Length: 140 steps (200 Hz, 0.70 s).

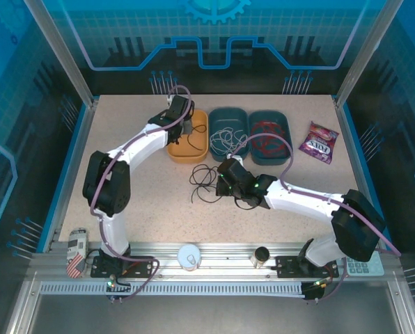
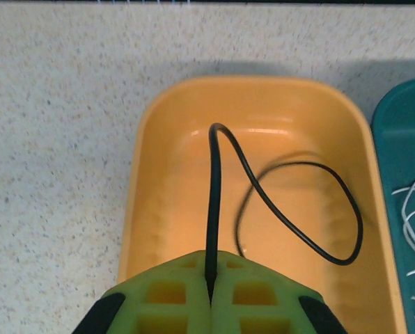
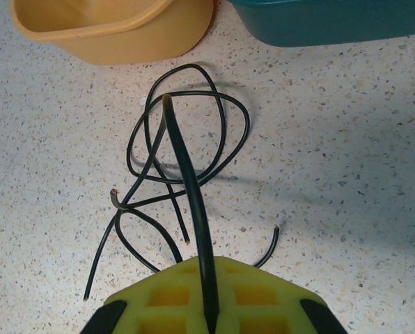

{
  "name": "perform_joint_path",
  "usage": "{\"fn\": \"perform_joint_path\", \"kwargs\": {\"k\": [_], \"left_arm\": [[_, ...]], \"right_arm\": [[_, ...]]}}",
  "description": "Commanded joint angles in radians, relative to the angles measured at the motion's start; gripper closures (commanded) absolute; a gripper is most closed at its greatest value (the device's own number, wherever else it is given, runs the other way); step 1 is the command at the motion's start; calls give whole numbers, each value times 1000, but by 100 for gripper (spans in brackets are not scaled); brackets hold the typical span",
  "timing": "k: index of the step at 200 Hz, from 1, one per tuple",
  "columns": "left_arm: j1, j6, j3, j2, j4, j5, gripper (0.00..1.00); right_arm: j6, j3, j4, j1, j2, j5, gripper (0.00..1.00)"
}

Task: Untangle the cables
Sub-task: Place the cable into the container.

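Slowly raise the right end effector (image 3: 207,278), clenched on a black wire (image 3: 193,202), so its loops slip free; left end effector (image 2: 209,268) grips a second wire (image 2: 211,209).

Light bright, even, from overhead. Soft shadows fall on the table (image 3: 347,139) beyond the right tool (image 3: 209,278), beside the black cable (image 3: 186,174). Faint glare on the orange tray's (image 2: 263,131) far wall, ahead of the left tool (image 2: 211,278). Both tools slightly soft; top view sharp.
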Motion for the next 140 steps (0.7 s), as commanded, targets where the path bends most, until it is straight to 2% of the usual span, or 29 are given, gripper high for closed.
{"fn": "perform_joint_path", "kwargs": {"k": [1,54,71,92,140], "left_arm": [[-6,-54,47,35,-44,13,100],[-6,-81,82,112,-62,88,100],[-6,-89,82,123,-64,110,88],[-6,-96,76,123,-58,135,68],[-6,-104,65,102,-60,178,50]], "right_arm": [[4,4,-19,7,-31,27,94],[4,0,-19,8,-45,28,94],[6,-3,-21,7,-49,30,94],[7,-10,-21,8,-58,33,94],[8,-12,-16,8,-70,38,93]]}}
